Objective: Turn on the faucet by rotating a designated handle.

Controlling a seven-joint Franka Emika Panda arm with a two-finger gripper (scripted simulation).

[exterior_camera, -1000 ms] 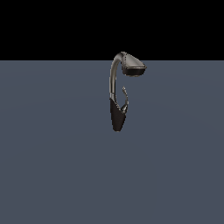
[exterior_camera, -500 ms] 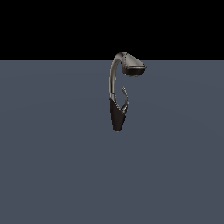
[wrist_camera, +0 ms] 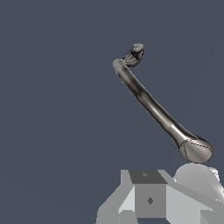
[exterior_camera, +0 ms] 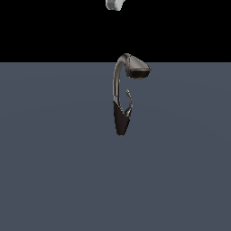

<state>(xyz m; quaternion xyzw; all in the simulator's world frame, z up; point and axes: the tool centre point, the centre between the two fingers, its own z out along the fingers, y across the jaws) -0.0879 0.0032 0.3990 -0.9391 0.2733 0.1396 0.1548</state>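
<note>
The faucet (exterior_camera: 121, 97) stands upright in the middle of the exterior view, with a tapered black base (exterior_camera: 121, 121), an arched grey neck and a wide spray head (exterior_camera: 136, 69). The handle (exterior_camera: 129, 101) is a thin dark lever rising from the base on the exterior view's right. A white part of my arm (exterior_camera: 114, 4) shows at the top edge, high above the faucet and apart from it. In the wrist view the faucet neck (wrist_camera: 148, 101) and spray head (wrist_camera: 195, 150) lie below my gripper (wrist_camera: 148, 194), whose grey-white body fills the lower edge. Its fingers are not clearly shown.
The faucet stands on a flat grey-blue floor (exterior_camera: 54, 158). A black background (exterior_camera: 54, 31) lies behind it. No other objects show.
A white part of my arm has come into the exterior view at the top edge. The faucet and its handle have not moved.
</note>
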